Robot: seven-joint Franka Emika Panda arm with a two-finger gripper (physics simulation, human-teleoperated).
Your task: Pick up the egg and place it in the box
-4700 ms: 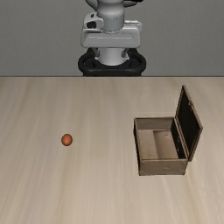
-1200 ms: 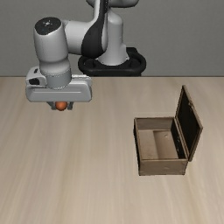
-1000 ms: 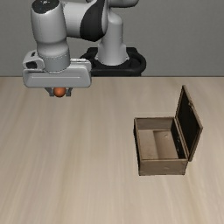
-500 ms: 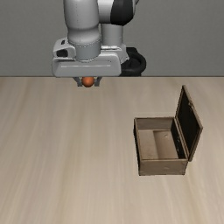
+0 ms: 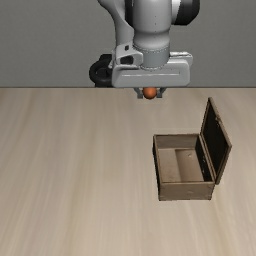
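Pale wooden table (image 5: 70, 170), pincer (image 5: 149, 94) raised above it, closed around egg (image 5: 149, 92), open box (image 5: 190, 161) nearby

A pale wooden table (image 5: 70, 170) with a fine grain running from near to far spread across the lower part of the exterior view, from one edge to the other. A brown box (image 5: 186, 190) sat directly on it, toward the exterior view's right and well away from the table's far edge. The box stood flat on its bottom. Its hinged lid (image 5: 216, 137) was raised along the side toward the exterior view's right, leaning slightly outward, so the interior lay open from above. The robot's dark base (image 5: 101, 71) showed at the table's far edge.
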